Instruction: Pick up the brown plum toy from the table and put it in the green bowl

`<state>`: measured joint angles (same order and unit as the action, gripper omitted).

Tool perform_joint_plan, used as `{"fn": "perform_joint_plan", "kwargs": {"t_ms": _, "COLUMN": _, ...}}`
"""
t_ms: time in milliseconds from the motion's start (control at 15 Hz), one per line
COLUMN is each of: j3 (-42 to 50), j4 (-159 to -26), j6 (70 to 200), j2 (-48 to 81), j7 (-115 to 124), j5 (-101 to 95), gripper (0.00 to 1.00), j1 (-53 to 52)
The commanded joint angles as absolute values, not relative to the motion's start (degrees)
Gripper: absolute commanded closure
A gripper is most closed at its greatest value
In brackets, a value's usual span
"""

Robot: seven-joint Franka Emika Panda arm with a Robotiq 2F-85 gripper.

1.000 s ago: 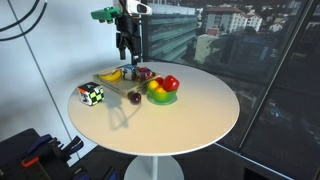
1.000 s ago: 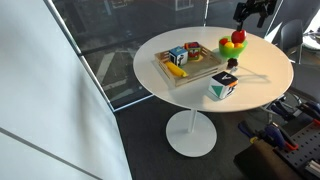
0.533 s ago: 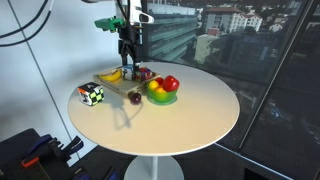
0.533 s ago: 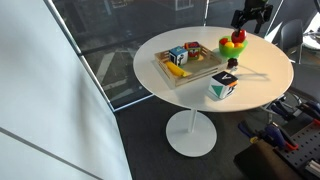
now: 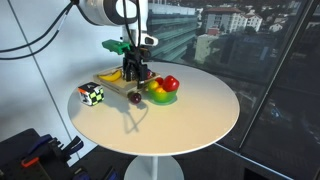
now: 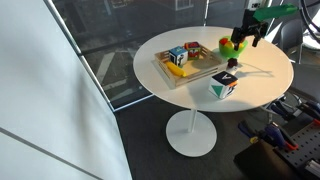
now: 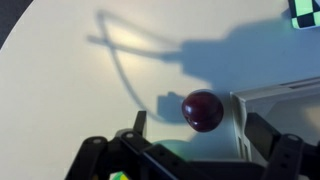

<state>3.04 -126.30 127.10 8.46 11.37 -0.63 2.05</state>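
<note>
The brown plum toy (image 5: pixel 135 97) lies on the off-white round table (image 5: pixel 190 115), beside the wooden tray and just left of the green bowl (image 5: pixel 164 98). The bowl holds a red fruit toy and a yellow-green one. My gripper (image 5: pixel 137 82) hangs just above the plum, open and empty. In the wrist view the plum (image 7: pixel 202 110) sits between the two spread fingers (image 7: pixel 200 128), and a bit of green rim (image 7: pixel 120 175) shows at the bottom. In an exterior view the gripper (image 6: pixel 245 36) is over the bowl (image 6: pixel 231 48) and the plum (image 6: pixel 232 63).
A flat wooden tray (image 6: pixel 192 68) holds a yellow banana (image 5: pixel 110 75) and small blocks. Its corner (image 7: pixel 285 100) lies right next to the plum. A black-and-white cube (image 5: pixel 92 95) stands near the table's edge. A glass wall is on one side of the table and a white wall on the other.
The arm has come down from high above the tray to just above the plum. The gripper stays open. The plum, bowl and tray have not moved.
</note>
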Motion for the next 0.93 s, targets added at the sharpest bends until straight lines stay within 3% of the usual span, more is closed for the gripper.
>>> {"fn": "perform_joint_plan", "kwargs": {"t_ms": 0, "j3": 3.5, "j4": -127.3, "j6": 129.7, "j2": 9.4, "j7": 9.0, "j5": -0.4, "gripper": 0.00, "j1": 2.6}}
{"fn": "perform_joint_plan", "kwargs": {"t_ms": 867, "j3": 3.5, "j4": -129.4, "j6": 139.9, "j2": 12.6, "j7": 7.8, "j5": -0.3, "gripper": 0.00, "j1": 2.3}}
